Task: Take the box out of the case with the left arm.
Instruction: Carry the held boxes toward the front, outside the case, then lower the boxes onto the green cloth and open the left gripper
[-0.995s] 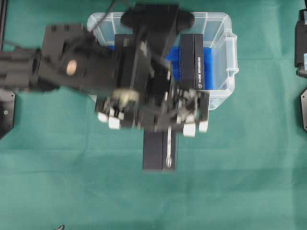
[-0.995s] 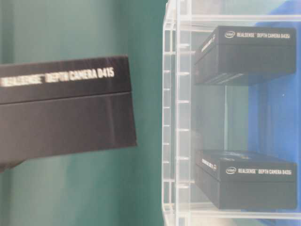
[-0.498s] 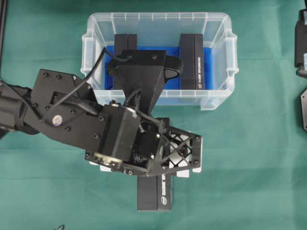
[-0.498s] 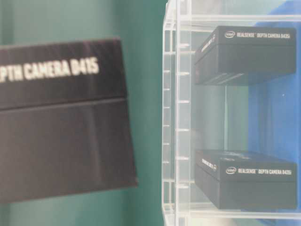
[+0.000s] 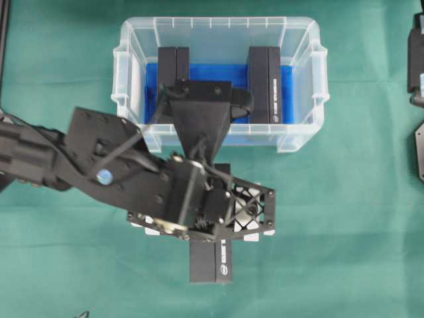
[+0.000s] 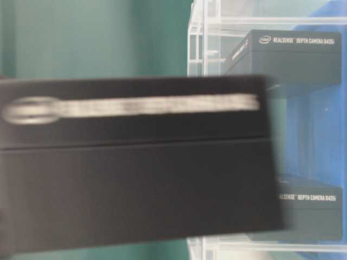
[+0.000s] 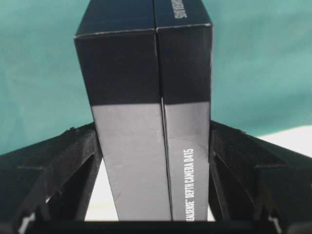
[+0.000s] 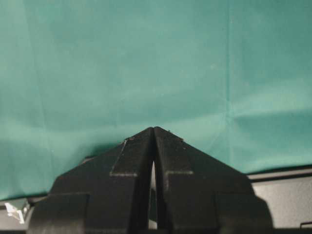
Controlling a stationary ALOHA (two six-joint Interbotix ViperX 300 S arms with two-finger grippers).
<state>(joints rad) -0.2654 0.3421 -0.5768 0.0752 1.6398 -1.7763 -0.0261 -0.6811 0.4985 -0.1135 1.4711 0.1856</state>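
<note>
My left gripper (image 5: 209,228) is shut on a black box (image 5: 211,262) marked as a depth camera. It holds the box over the green cloth, just in front of the clear case (image 5: 218,23) and outside it. In the left wrist view the box (image 7: 146,122) stands between both fingers (image 7: 80,146) of the left gripper (image 7: 152,139), each pressed to a side. At table level the held box (image 6: 135,162) is a large blur in front of the case (image 6: 198,54). My right gripper (image 8: 153,130) is shut on nothing over bare cloth.
Two more black boxes (image 5: 173,63) (image 5: 265,83) stand on the blue floor inside the case, one at each side. Parts of the right arm (image 5: 416,59) sit at the right edge. Green cloth covers the table.
The left arm has carried the box from the case's front wall toward the table's front edge. At table level the box now looks bigger, further right and blurred.
</note>
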